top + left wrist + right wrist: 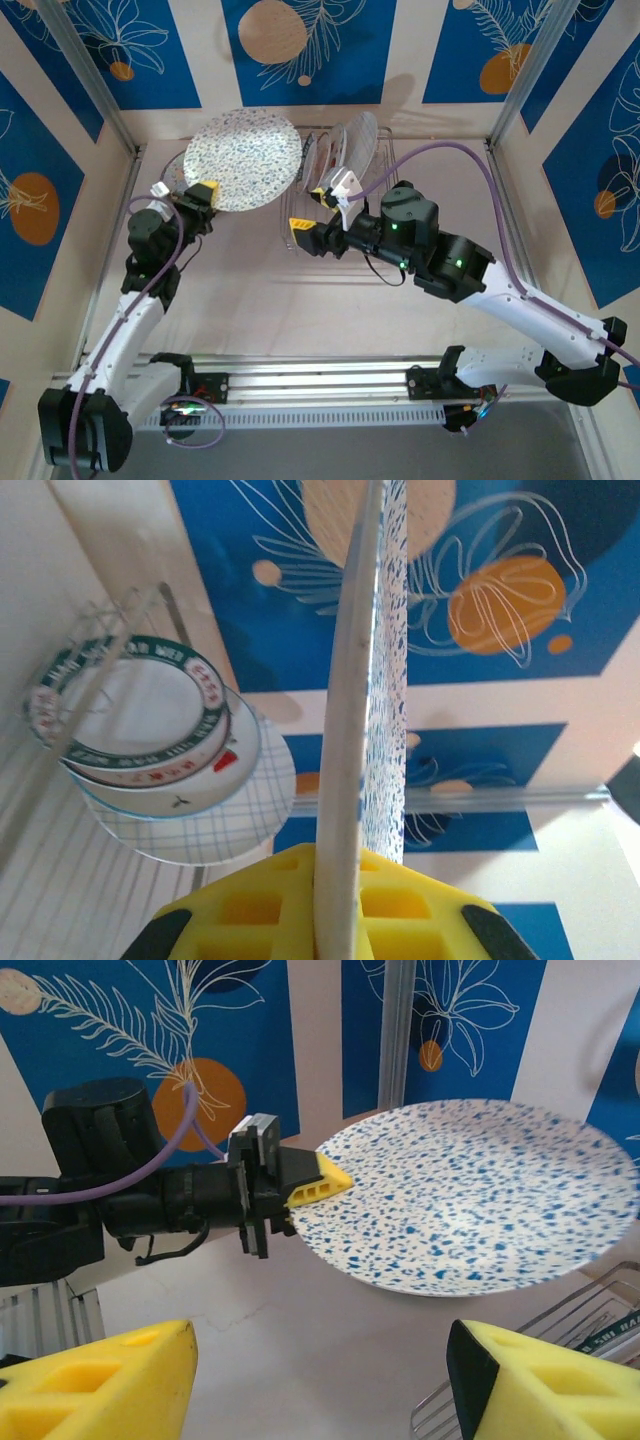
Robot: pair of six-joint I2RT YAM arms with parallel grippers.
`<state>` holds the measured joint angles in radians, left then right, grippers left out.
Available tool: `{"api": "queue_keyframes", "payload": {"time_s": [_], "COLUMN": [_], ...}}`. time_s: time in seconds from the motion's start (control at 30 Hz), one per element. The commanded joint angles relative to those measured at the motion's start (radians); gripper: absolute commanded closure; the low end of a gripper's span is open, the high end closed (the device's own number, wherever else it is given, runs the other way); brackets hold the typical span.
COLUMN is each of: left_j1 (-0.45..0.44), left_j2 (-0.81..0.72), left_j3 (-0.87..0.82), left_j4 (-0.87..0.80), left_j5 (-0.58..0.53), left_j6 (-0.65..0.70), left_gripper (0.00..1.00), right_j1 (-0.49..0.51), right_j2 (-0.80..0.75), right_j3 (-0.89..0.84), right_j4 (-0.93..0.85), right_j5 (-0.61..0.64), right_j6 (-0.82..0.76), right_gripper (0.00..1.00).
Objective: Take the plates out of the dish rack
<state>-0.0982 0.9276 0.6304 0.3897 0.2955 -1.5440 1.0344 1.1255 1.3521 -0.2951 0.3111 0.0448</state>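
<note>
Left hand [203, 193]: yellow foam-padded fingers were clamped on the left rim of a large round white ceramic plate speckled with blue [245, 158]. The speckled plate was held up off the pale counter [250, 300], its face tilted toward the overhead camera and its right edge close to the left end of the rack. In the left wrist view it ran edge-on, straight up between the two yellow pads.

Right hand [312, 212]: the fingers stood well apart and held nothing. This hand sat over the counter on the near side of the rack, just right of the speckled plate. In the right wrist view its two yellow fingertips showed wide apart at the bottom, facing the left hand and the plate that hand gripped.

Rectangular silver wire dish rack [385, 152]: it stood at the back of the counter, right of centre, with plates on edge between its dividers. The left wrist view showed four of them overlapping: a dark-green-rimmed plate [140, 705], one with a pinkish, red-marked rim, a white plate with red and green motifs [215, 765], and a blue-checked plate [250, 815].
</note>
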Motion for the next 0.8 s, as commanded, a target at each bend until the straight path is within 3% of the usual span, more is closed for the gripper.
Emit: {"api": "queue_keyframes", "payload": {"time_s": [0.0,0.3,0.77], "left_j1": [0.057,0.126,0.183], "left_j2": [-0.046,-0.031,0.164], "left_j3": [-0.029,-0.091,-0.155], "left_j4": [0.046,0.035,0.217], "left_j5": [0.025,-0.048,-0.167], "left_j6": [-0.007,0.053,0.141], "left_gripper": [1.0,1.0,1.0], "right_j1": [0.007,-0.025,-0.073], "right_j2": [0.003,-0.004,-0.026], "right_j3": [0.019,0.026,-0.001], "right_j4": [0.039,0.013,0.019], "right_j5": [0.017,-0.024,-0.055], "right_j6": [-0.055,-0.059,-0.02], "right_gripper": [0.3,0.29,0.29]}}
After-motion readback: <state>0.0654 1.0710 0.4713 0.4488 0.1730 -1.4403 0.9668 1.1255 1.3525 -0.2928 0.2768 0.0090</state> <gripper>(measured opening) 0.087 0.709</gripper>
